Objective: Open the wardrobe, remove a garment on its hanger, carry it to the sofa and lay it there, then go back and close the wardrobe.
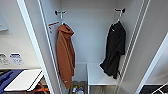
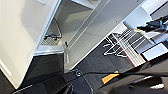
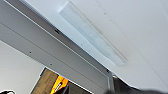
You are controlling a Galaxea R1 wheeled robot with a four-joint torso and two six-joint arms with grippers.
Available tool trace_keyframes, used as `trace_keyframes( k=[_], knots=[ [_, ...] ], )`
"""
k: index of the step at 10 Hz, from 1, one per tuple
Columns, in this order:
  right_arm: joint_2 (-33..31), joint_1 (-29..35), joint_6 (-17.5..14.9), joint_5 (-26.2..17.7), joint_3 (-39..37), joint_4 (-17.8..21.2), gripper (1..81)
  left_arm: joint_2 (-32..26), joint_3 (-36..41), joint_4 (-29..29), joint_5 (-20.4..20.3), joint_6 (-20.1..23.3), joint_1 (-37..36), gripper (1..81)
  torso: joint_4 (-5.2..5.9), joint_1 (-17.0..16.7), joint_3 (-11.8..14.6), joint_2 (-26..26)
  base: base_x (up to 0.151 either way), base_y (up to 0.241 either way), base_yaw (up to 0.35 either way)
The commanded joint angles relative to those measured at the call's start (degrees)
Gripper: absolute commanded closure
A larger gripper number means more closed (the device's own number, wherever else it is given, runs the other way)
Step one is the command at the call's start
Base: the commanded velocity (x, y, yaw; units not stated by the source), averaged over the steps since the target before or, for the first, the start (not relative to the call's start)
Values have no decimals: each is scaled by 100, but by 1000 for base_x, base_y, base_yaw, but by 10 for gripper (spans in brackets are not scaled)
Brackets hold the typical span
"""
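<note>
Black garment (image 1: 114, 51) hung right of frame in open wardrobe (image 1: 95, 30); hanger (image 1: 117, 18) may snag on removal; state of fingers cannot be told.

A broad, plain white wardrobe door panel (image 3: 135, 32) fills most of the view, bearing a long, narrow white bar handle (image 3: 93, 40) set slantwise across it. Beside it runs a white frame edge (image 3: 50, 55) with small dark holes. A yellow-orange object (image 3: 58, 83) shows beyond, unclear.
</note>
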Motion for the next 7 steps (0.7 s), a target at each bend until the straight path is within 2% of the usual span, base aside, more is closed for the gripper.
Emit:
trace_keyframes(
  k=[1, 2, 4, 5, 7],
  knots=[
    [359, -142, 676, 243, -1765, 921, 10, 1160, -2887, 196, -2055, -1271, 765, 10, 0, 0, 0, 2, 0, 0, 0],
    [727, -352, 852, 110, -2432, 1038, 10, 1703, -3737, 124, -2029, -1718, 747, 10, 0, -5, 2, 0, 0, 0, 0],
    [1421, -818, 1352, 66, -3558, 968, 10, 2600, -5040, 169, -1976, -2440, 739, 10, 0, -11, 4, -2, 0, 0, 0],
    [1730, -1021, 1468, 5, -4034, 959, 10, 3015, -5656, 142, -1958, -2679, 730, 10, 0, -13, 4, -2, 0, 0, 0],
    [2423, -1373, 1521, -154, -5008, 950, 10, 3858, -6965, 185, -1678, -3337, 712, 10, 0, -15, 6, -5, 0, 0, 0]
  ],
)
